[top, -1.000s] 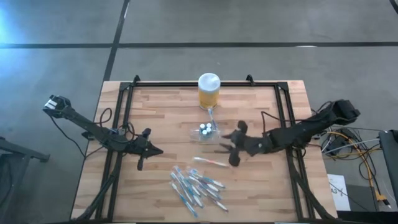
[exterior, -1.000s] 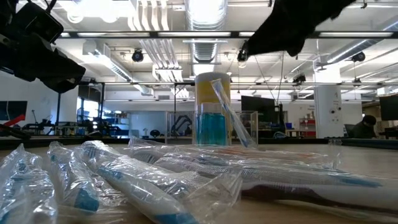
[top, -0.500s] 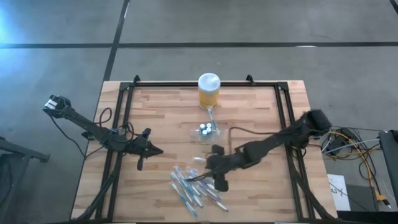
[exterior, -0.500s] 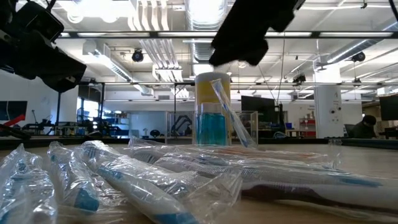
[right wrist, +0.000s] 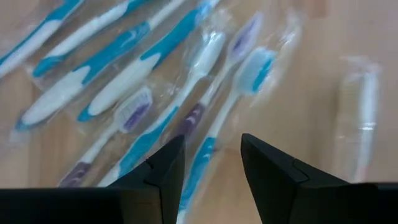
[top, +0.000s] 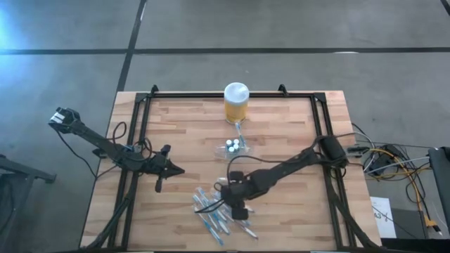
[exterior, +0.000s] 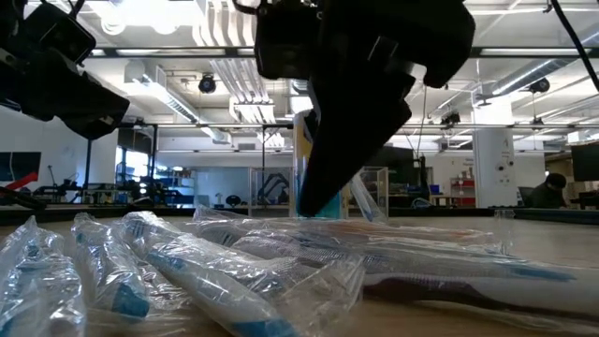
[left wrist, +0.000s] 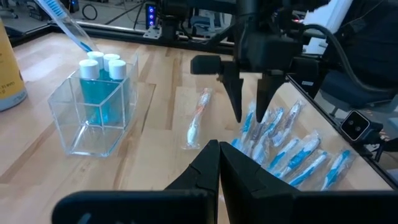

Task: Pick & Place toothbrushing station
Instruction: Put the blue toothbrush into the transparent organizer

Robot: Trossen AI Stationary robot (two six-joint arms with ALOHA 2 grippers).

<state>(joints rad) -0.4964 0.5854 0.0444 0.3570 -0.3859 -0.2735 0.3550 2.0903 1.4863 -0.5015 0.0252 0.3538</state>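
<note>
**One brush in, a pile still to go**

Most of the work looks undone. On the wooden surface (top: pixel 183 133), going from big to small: the yellow jar (top: pixel 236 102) stands at the far edge, and just in front of it sits the station (left wrist: pixel 99 106), a clear holder with four white-capped blue bottles and a single brush leaning out of it. Nearer the front lies the pile of wrapped brushes (top: pixel 221 211), all still in their sleeves, with one wrapped brush (left wrist: pixel 196 118) lying apart between pile and station. So I judge the task early: one brush placed, many left.

The right end effector (left wrist: pixel 250 102) hangs directly over the pile, fingers pointing down and parted to a moderate gap, holding nothing; its wrist view shows both fingers framing a blue-handled brush beneath. It does not appear to touch the wrapping yet.

The left end effector (top: pixel 166 173) waits at the left side, pinched closed and empty.
</note>
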